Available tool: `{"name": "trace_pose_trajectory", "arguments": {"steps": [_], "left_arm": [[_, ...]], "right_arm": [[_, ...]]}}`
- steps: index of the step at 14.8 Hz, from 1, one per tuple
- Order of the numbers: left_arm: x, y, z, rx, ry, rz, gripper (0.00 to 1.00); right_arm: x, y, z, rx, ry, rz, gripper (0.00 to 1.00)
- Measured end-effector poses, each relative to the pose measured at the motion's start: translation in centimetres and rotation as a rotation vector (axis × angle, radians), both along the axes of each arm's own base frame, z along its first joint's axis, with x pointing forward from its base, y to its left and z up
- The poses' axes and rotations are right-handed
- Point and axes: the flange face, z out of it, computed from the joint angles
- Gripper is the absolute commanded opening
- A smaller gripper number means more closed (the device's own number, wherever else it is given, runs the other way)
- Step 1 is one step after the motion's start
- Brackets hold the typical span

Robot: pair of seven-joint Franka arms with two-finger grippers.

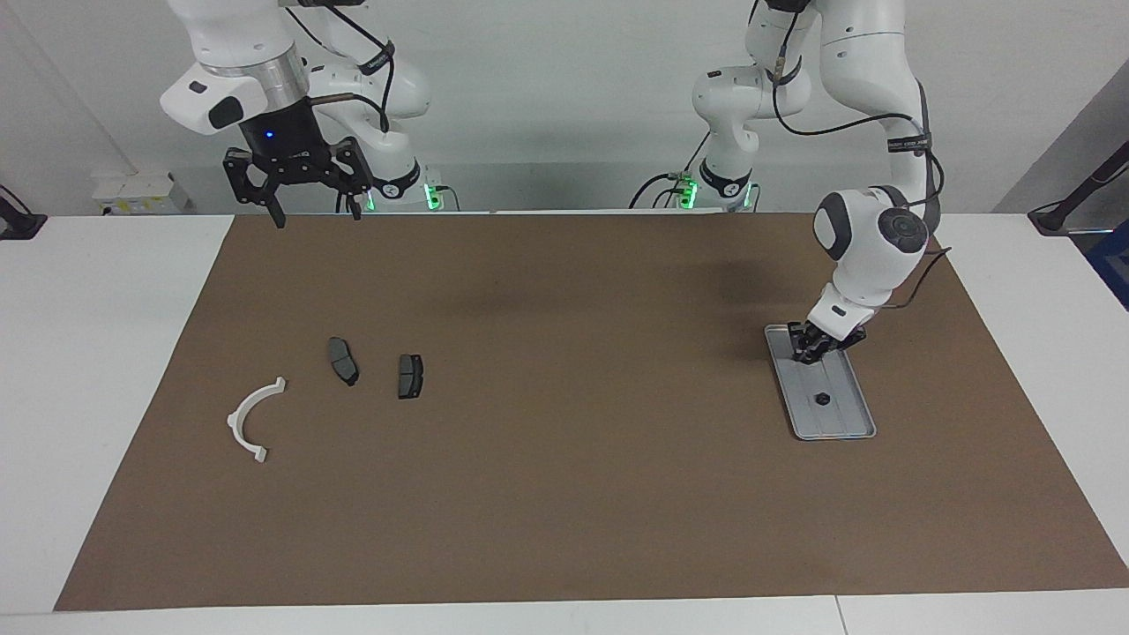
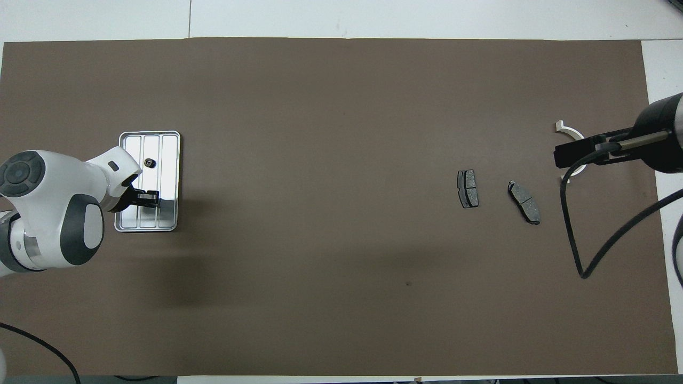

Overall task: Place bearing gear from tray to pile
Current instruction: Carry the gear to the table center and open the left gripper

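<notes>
Tray (image 1: pixel 848 420) holds 1 bearing gear (image 1: pixel 821 399) (small, dark).

The table is viewed from high across it, facing the robots, at mid distance. It is also viewed steeply down from above the robots' end. The brown mat (image 1: pixel 564 406) (image 2: pixel 331 213) around the tray (image 1: pixel 842 414) (image 2: pixel 168 178) is shared by both, half a turn apart.
</notes>
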Motion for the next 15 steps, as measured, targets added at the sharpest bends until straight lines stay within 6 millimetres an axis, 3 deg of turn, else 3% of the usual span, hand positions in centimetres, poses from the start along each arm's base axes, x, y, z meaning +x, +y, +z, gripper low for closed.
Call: {"name": "trace_pose_trajectory", "arguments": {"steps": [2, 4, 7, 8, 10, 13, 15], "left_arm": [[0.1, 0.0, 0.1, 0.000, -0.001, 0.002, 0.02], [1.0, 0.0, 1.6, -0.001, 0.011, 0.003, 0.02], [4.2, -1.0, 8.0, -0.030, 0.002, 0.026, 0.00], [5.1, -2.3, 10.0, -0.039, -0.021, 0.052, 0.00], [5.8, -6.9, 12.0, -0.048, -0.051, 0.114, 0.00], [4.7, -15.2, 11.5, -0.055, -0.047, 0.168, 0.00], [3.7, -19.5, 10.9, -0.037, -0.048, 0.194, 0.00]], "right_arm": [[-0.1, 0.8, -1.0, -0.001, -0.011, 0.013, 1.00], [0.1, 1.0, -2.9, -0.002, -0.015, 0.016, 1.00], [0.8, 1.0, -6.7, -0.001, -0.019, 0.016, 1.00], [1.0, 1.0, -8.0, 0.000, -0.021, 0.015, 1.00], [1.6, 0.9, -10.9, 0.003, -0.027, 0.011, 1.00], [3.1, 0.3, -16.2, 0.014, -0.032, -0.013, 1.00], [4.4, -0.1, -19.4, 0.024, -0.030, -0.025, 1.00]]}}
